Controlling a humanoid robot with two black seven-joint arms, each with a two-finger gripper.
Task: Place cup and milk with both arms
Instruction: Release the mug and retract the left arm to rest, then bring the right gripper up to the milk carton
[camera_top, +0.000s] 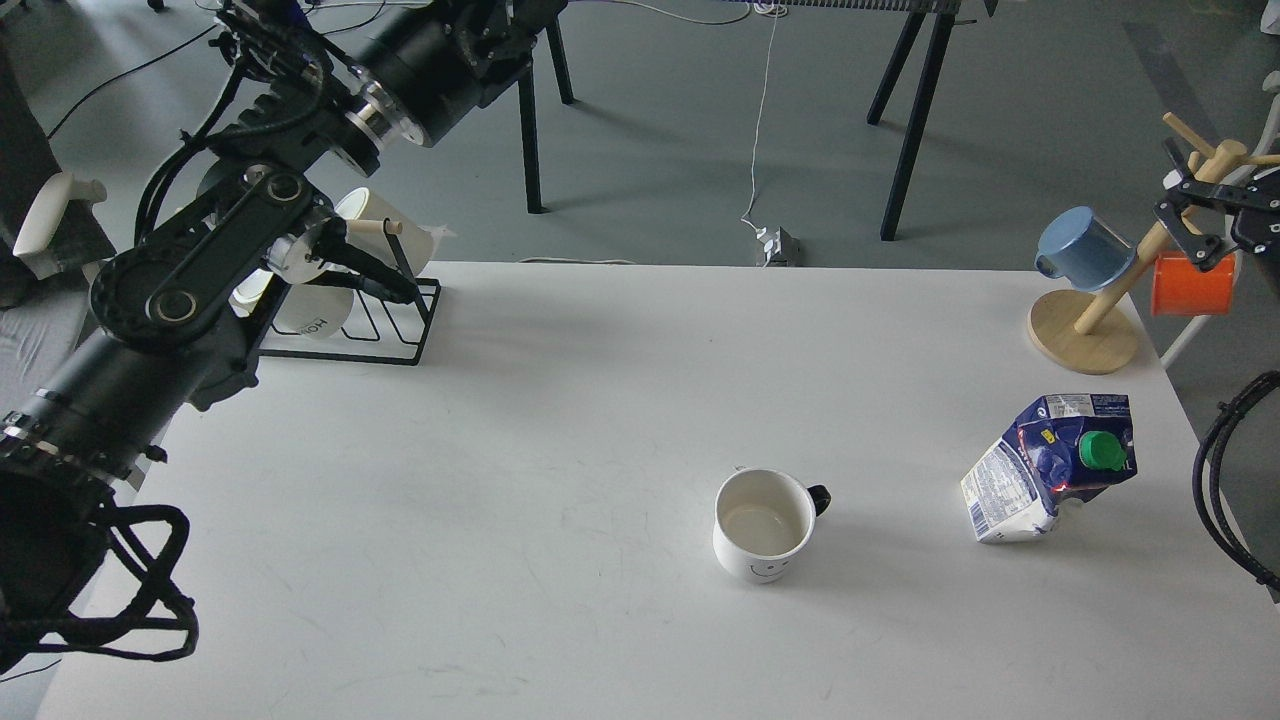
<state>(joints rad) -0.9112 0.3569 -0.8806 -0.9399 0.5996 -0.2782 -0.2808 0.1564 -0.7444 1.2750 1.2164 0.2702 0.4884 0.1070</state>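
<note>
A white cup (763, 525) with a black handle and a drawn smiley stands upright on the white table (560, 440), right of centre near the front. A blue and white milk carton (1050, 465) with a green cap stands dented and leaning to the right of the cup. My left arm (190, 290) is raised at the far left and runs out over the top edge, so its gripper is out of view. My right gripper (1188, 225) shows at the right edge, open and empty, high beside the wooden mug tree and far from the carton.
A black wire rack (345, 335) with white mugs stands at the table's back left, partly behind my left arm. A wooden mug tree (1082, 335) holds a blue cup (1085, 248) and an orange cup (1190, 283) at the back right. A chair stands left of the table.
</note>
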